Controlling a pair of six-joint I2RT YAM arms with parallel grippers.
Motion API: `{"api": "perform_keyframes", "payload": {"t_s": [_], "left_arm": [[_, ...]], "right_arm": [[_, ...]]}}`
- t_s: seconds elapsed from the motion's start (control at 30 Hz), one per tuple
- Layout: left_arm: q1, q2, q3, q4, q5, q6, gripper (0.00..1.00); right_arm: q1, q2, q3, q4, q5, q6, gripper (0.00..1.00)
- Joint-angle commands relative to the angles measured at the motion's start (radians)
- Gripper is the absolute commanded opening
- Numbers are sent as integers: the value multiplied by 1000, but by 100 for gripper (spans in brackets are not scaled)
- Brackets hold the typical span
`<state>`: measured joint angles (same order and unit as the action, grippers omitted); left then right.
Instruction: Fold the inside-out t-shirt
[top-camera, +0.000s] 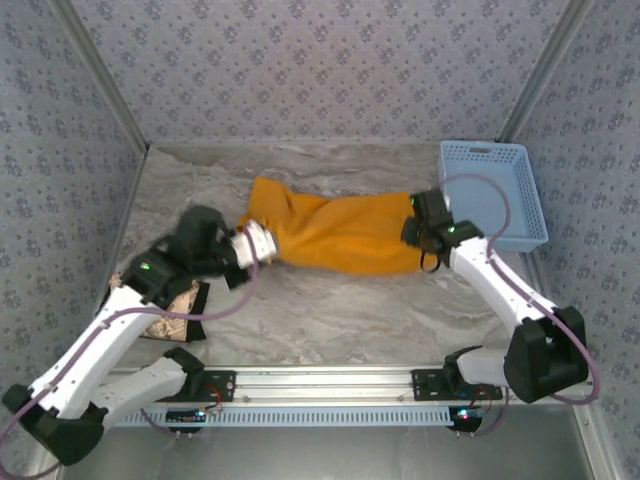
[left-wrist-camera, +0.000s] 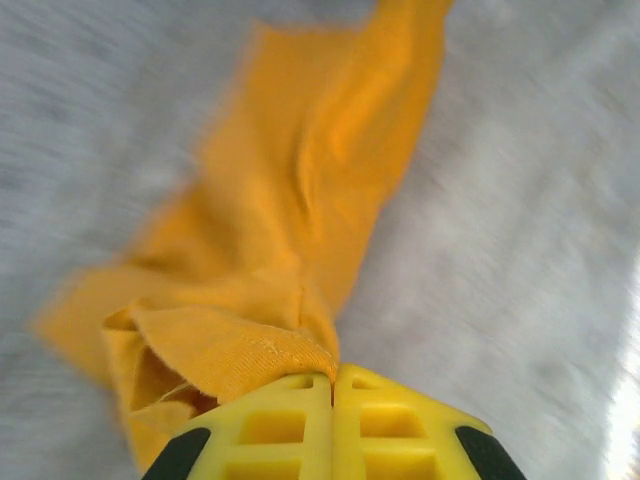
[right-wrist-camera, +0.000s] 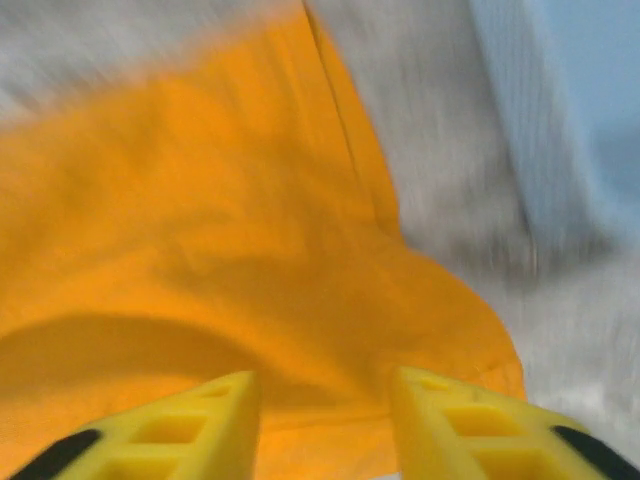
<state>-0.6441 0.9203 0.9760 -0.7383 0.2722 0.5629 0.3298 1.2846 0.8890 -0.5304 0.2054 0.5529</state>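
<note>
Left wrist view: your left claw (left-wrist-camera: 333, 382) is pinching the t-shirt (left-wrist-camera: 290, 230) by its edge, fingers pressed together, while your right claw (right-wrist-camera: 320, 385) is hovering spread above the other end. The shirt is lying stretched across the table (top-camera: 330, 310); try drawing it flat before folding.

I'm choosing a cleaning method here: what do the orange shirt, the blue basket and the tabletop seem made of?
The t-shirt: soft matte knit, likely cotton; it drapes, creases and shows a finely ribbed stitched hem. The basket: rigid blue plastic, judging by its moulded lattice walls. The table: grey marble-patterned surface, perhaps laminate or printed sheet; the look leaves it open.
</note>
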Motion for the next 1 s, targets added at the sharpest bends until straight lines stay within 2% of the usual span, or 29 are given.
{"api": "perform_keyframes", "payload": {"t_s": [0.0, 0.1, 0.17, 0.27, 0.37, 0.5, 0.6, 0.77, 0.87, 0.97], "left_arm": [[-134, -10, -131, 17, -38, -54, 0], [-233, 45, -146, -65, -126, -83, 0], [-265, 74, -126, -129, -135, -93, 0], [-273, 75, -105, -184, -150, -94, 0], [-272, 21, -114, -171, -178, -79, 0], [-270, -55, -134, -127, -169, -68, 0], [-263, -89, -133, -137, -182, -65, 0], [-253, -120, -138, -151, -191, -59, 0], [-253, -119, -142, -159, -199, -65, 0], [-253, -118, -150, -153, -199, -60, 0]], "right_arm": [[-14, -27, -107, -38, -43, 67, 50], [-61, -44, -147, -100, -125, 35, 53], [-103, -54, -143, -132, -186, 8, 56], [-184, -46, -141, -146, -243, -43, 60], [-272, -18, -165, -80, -320, -98, 61], [-358, 35, -190, 50, -489, -137, 54], [-373, 87, -189, 85, -482, -150, 46], [-393, 185, -189, 121, -539, -165, 47], [-394, 199, -187, 103, -522, -157, 47], [-407, 189, -190, 98, -540, -169, 27]]}}
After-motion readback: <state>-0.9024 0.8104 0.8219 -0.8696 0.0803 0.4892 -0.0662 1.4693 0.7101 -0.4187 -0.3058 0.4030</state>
